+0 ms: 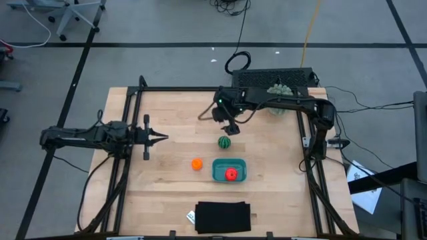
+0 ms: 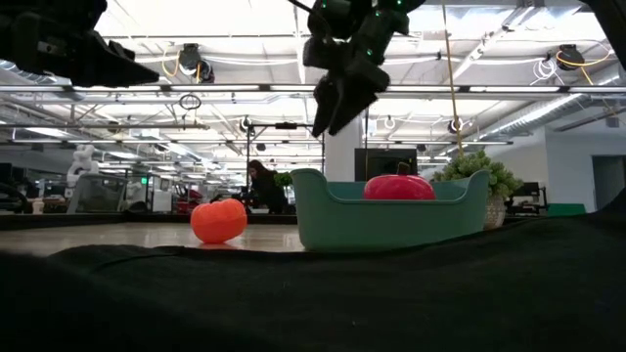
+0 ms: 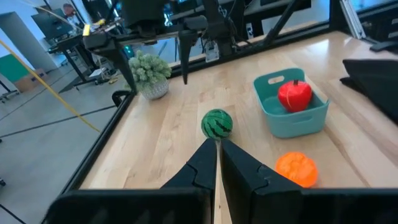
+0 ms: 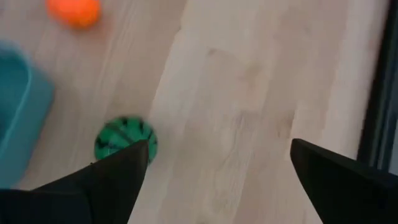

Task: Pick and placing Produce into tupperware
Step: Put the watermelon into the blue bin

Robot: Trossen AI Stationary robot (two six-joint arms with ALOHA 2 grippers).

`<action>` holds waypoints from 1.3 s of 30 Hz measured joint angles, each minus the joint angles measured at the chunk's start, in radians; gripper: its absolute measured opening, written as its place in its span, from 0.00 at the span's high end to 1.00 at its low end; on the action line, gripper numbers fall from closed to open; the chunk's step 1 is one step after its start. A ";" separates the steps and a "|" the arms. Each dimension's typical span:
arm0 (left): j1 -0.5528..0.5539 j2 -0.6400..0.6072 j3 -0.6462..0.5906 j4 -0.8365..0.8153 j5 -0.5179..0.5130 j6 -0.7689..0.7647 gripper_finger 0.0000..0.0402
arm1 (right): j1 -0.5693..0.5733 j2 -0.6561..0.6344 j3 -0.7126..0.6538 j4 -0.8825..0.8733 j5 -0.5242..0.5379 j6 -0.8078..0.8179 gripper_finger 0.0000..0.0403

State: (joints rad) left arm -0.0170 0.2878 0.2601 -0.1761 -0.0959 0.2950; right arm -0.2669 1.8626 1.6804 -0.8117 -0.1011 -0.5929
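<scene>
high view: right gripper (image 1: 231, 128) hangs spread wide and empty just beside the watermelon (image 1: 224, 141); tomato (image 1: 231, 174) sits in the tub (image 1: 217, 172), orange (image 1: 197, 163) beside it. left wrist view: left gripper (image 3: 217, 157) pressed closed, empty.

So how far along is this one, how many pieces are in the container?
Done: the red tomato sits inside the teal tupperware. In hand: nothing is gripped, but the right gripper hangs open above the watermelon, which lies on the table. Left: the watermelon and the orange ball, both on the wood outside the container. The left gripper waits shut at the left side.
</scene>
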 joint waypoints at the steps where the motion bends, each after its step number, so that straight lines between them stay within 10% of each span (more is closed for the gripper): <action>1: 0.000 0.000 -0.006 0.007 0.000 0.007 0.94 | 0.006 0.000 -0.014 0.001 0.001 -0.042 0.05; 14: 0.000 0.000 -0.050 0.088 -0.002 0.013 0.94 | 0.116 0.000 -0.095 0.025 0.078 -0.480 0.06; 39: 0.000 0.000 -0.050 0.075 -0.003 -0.012 0.94 | 0.124 0.000 -0.272 0.149 0.052 -0.687 0.06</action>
State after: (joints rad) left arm -0.0170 0.2878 0.2100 -0.1013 -0.0986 0.2832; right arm -0.1432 1.8629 1.4085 -0.6625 -0.0487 -1.2796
